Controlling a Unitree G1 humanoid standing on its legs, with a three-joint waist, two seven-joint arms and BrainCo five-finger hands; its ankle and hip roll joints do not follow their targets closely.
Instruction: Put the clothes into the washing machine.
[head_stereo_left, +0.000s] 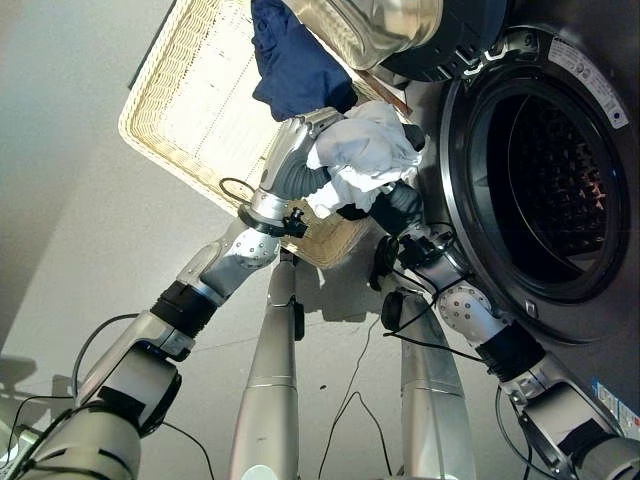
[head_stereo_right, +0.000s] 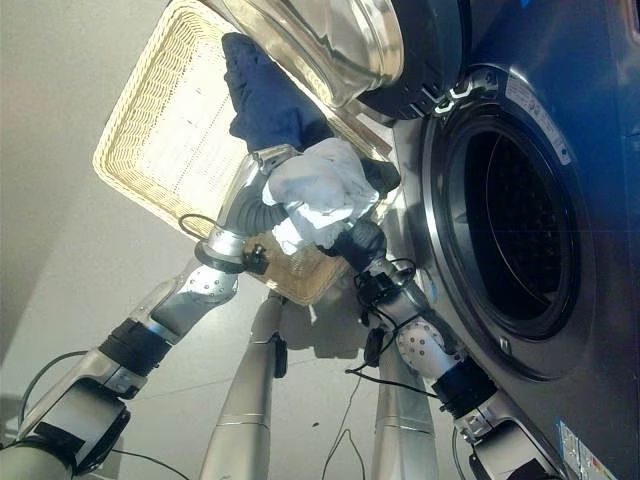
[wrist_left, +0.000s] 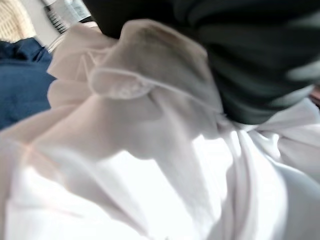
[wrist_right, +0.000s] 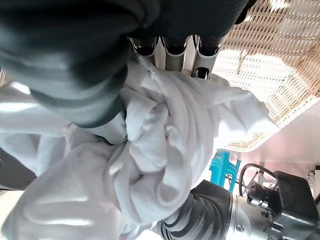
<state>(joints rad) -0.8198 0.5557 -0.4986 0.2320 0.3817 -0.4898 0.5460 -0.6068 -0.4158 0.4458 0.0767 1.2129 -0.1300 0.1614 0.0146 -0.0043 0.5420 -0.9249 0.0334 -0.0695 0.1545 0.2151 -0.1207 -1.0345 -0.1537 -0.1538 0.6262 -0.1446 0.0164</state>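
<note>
Both hands are raised beside the washing machine (head_stereo_right: 510, 230). The left hand (head_stereo_left: 300, 150) and right hand (head_stereo_right: 362, 240) clutch the white garment (head_stereo_right: 315, 195), bunched around their fingers (wrist_right: 172, 47).

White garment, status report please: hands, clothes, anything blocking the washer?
Both hands, left and right, bunch the white garment between them. Blue garment left in wicker basket. Washer drum opening open, unobstructed.

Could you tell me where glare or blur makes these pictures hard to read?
Left eye view: strong light washes out the wicker basket. Right eye view: bright reflections on the washing machine door. Left wrist view: the white garment is overexposed and soft. Right wrist view: the dark cover of the right robot hand is blurred, too close to focus.
</note>
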